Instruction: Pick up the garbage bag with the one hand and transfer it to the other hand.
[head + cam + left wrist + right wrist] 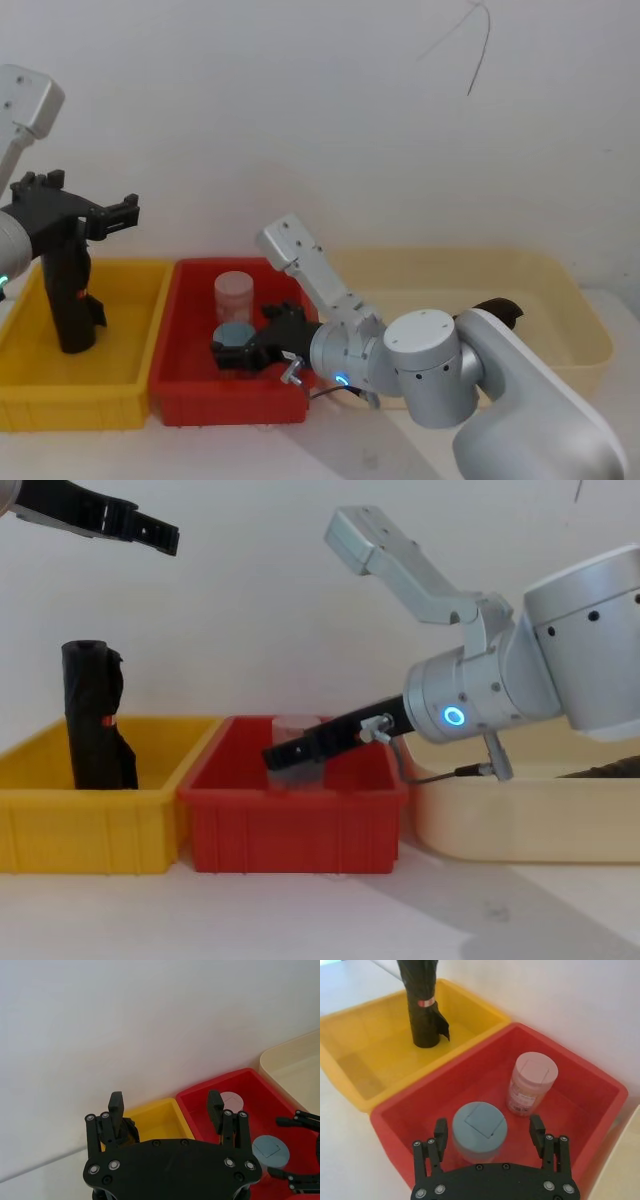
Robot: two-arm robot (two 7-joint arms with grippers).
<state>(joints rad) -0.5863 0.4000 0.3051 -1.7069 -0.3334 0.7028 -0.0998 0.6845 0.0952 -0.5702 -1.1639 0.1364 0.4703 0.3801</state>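
My left gripper point(85, 215) hides the top of the garbage bag point(70, 300); it stands upright, frame left. Both grippers' fingers are spread, right gripper point(490, 1135) included.

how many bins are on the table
3, side by side: a yellow plastic bin on the robot's left, a red plastic bin in the middle, a cream plastic bin on its right.
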